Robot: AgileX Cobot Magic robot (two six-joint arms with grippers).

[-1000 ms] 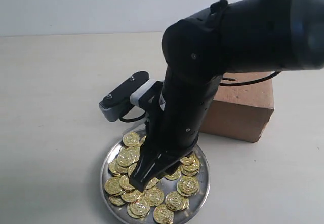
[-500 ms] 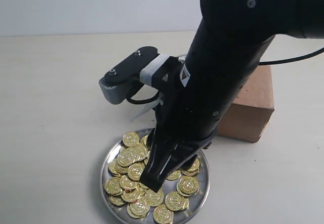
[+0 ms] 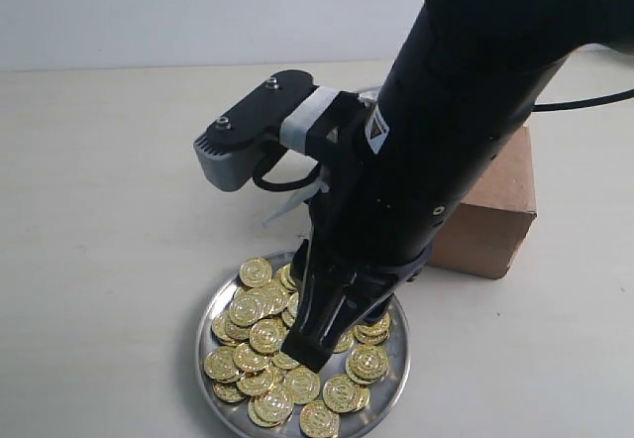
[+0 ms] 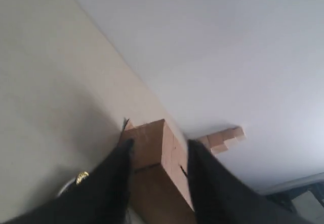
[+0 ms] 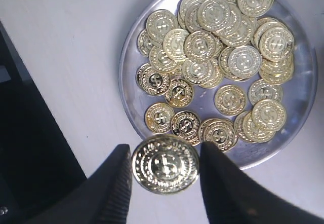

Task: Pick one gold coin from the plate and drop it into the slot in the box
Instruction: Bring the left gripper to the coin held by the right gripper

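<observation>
The silver plate [image 3: 397, 374] sits near the front with several gold coins [image 3: 265, 335] on it. My right gripper [image 3: 307, 352] hangs over its middle. In the right wrist view that gripper [image 5: 164, 151] is shut on one gold coin [image 5: 165, 164], held by its edges above the plate [image 5: 306, 84]. Behind the arm stands the reddish-brown box [image 3: 493, 210]. The left wrist view shows my left gripper [image 4: 161, 144] open and empty, with the box [image 4: 147, 148] beyond it. The box slot [image 4: 181, 172] shows as a thin dark slit on the lighter face. I cannot make out the left gripper in the exterior view.
The big black arm [image 3: 466, 111] and its grey wrist camera [image 3: 248, 141] cover much of the box and plate. A dark shape [image 5: 30, 148] fills one side of the right wrist view. Small wooden blocks [image 4: 223, 138] lie behind the box.
The arm over the plate has risen and shifted right, and its wrist camera sits higher. The fingertips have stayed over the plate's middle.
</observation>
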